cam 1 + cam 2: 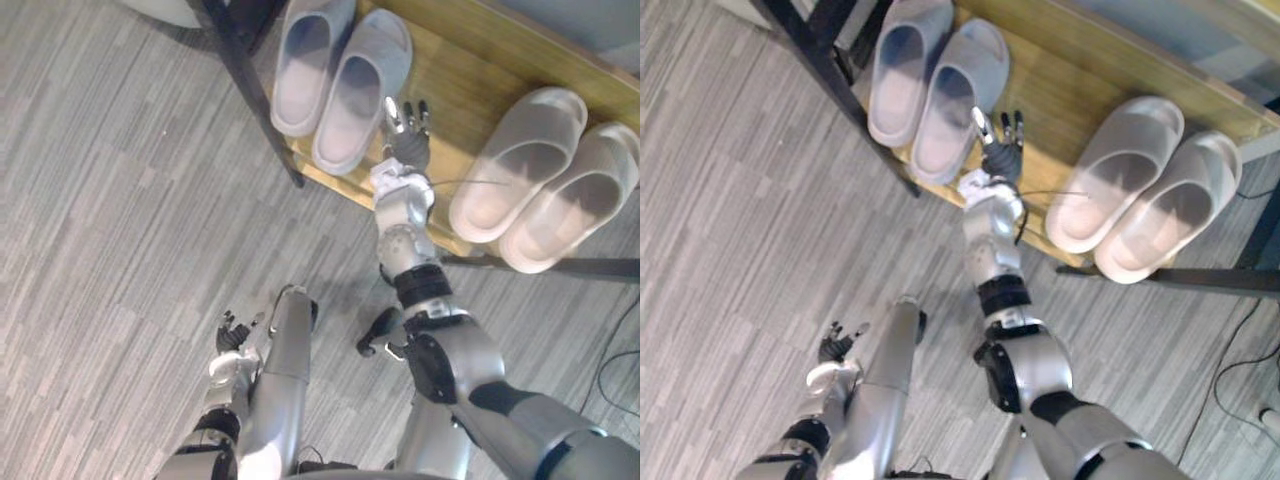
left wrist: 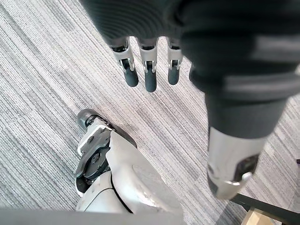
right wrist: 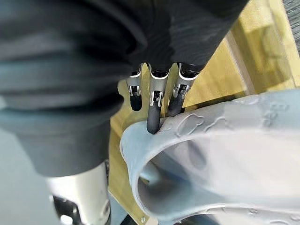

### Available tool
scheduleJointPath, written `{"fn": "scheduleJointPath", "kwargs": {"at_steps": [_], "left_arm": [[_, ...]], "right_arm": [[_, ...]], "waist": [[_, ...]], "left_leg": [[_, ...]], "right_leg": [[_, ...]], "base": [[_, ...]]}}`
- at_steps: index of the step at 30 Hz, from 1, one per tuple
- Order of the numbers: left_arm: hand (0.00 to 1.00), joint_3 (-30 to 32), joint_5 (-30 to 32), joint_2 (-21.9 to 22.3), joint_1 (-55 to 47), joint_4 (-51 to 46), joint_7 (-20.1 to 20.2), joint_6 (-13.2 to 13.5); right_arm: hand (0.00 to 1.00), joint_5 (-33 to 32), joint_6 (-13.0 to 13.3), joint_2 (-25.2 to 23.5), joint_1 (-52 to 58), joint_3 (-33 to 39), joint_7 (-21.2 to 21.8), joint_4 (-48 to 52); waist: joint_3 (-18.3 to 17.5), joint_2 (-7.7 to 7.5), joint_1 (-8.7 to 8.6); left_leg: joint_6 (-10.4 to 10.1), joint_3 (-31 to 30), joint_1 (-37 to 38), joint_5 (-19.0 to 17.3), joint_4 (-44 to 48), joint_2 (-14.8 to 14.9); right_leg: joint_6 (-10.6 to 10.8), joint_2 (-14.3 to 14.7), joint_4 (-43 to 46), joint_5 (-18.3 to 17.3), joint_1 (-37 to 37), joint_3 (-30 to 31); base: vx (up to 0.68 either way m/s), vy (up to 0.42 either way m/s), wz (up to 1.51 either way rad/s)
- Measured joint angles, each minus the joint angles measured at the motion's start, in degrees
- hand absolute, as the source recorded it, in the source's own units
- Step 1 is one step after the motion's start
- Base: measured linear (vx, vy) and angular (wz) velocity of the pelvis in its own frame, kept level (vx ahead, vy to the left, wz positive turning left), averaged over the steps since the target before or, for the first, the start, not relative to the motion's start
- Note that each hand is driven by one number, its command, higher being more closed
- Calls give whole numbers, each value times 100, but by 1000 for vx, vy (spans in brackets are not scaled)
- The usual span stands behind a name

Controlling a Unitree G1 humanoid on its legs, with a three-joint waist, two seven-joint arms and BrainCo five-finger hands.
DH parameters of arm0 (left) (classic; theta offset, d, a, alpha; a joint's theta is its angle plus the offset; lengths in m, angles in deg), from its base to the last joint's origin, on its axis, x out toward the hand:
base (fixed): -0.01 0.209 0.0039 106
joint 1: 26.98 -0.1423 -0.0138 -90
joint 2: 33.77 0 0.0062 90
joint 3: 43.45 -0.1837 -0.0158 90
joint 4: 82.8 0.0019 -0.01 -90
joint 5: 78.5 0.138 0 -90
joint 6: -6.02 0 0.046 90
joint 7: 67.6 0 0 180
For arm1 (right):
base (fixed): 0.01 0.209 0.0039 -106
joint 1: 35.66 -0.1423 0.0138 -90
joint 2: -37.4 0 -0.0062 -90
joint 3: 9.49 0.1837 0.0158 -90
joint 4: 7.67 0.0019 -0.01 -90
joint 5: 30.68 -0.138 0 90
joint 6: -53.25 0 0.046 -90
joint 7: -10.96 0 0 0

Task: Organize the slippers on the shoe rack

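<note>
The right hand (image 1: 408, 132) is out over the shoe rack (image 1: 455, 85), with its fingers stretched nearly straight and its thumb held apart. It has nothing gripped. In the right wrist view its fingertips (image 3: 154, 123) meet a grey-blue slipper (image 1: 362, 88): one dark tip rests on the rim of the upper, and the others hang just beside it above the wooden board. That slipper lies just to the hand's left, at the front of the shelf. The second grey-blue slipper (image 1: 305, 62) sits on the far side of the first, the two side by side and touching.

Off to the hand's right, across a strip of bare board, a pale pair of slippers (image 1: 545, 178) rests side by side, also on the shelf. A black frame leg (image 1: 255, 95) slants down to the left, beside the grey-blue pair.

The left hand (image 1: 232, 335) hangs low, well back from the right hand and to its left, above the grey striped floor (image 1: 110, 220). Its fingers are loose and straight, and it holds nothing.
</note>
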Motion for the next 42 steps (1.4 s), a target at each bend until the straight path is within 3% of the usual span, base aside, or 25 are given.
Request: {"fn": "scheduleJointPath", "kwargs": {"at_steps": [3,8,13,17,23,25,30,34,42], "left_arm": [[0,-75,0,91,-3,32,5,16],[0,-39,-3,110,-40,58,54,37],[0,141,0,137,-106,90,228,26],[0,66,112,94,-346,99,463,23],[0,29,230,-84,-978,120,612,5],[0,-145,380,-207,-1214,129,654,-25],[0,-612,705,-310,-1364,286,766,-94],[0,-921,1010,-370,-1473,591,918,-192],[0,-1319,1244,-403,-1532,697,1003,-251]], "right_arm": [[0,38,-92,140,0,-5,23,-56],[0,311,-208,356,146,-283,124,-56],[0,893,-290,483,854,-705,296,206],[0,1177,-373,535,1694,-1055,485,699],[0,1857,-436,513,3180,-1802,802,1560],[0,2542,-493,509,3913,-2165,965,1876],[0,3446,-628,512,4980,-2205,1195,1959],[0,4036,-735,526,5565,-2002,1409,1156],[0,4326,-892,627,6083,-922,1321,-877]], "waist": [[-72,126,56],[-82,142,57],[-88,126,-52],[-103,99,-143],[-486,-142,-291],[-752,-267,-381],[-1224,-350,-487],[-1538,-303,-739],[-1678,-182,-945]], "left_leg": [[0,1,4,42,-22,-3],[-14,3,165,113,-132,72],[32,114,829,233,-600,235],[111,361,1616,468,-1368,449],[236,833,2788,763,-2500,714],[294,1080,3386,961,-3149,811],[397,1384,4206,1375,-4266,809],[499,1766,5183,1844,-5531,785],[554,1872,5729,1894,-5876,692]], "right_leg": [[-1,-2,0,1,1,-3],[-74,32,-90,42,149,-41],[-106,178,-561,203,775,-92],[-114,392,-1327,548,1448,-113],[3,743,-2453,1003,2359,22],[71,921,-3097,1277,2841,91],[232,1083,-4134,1740,3471,166],[399,1351,-5411,2382,4214,381],[563,1530,-6571,2973,5038,513]], "base": [[0,0,0],[2,-2,-1],[14,-6,-9],[34,16,-24],[76,35,-30],[99,72,-31],[92,74,-22],[113,104,-33],[61,72,-11]]}}
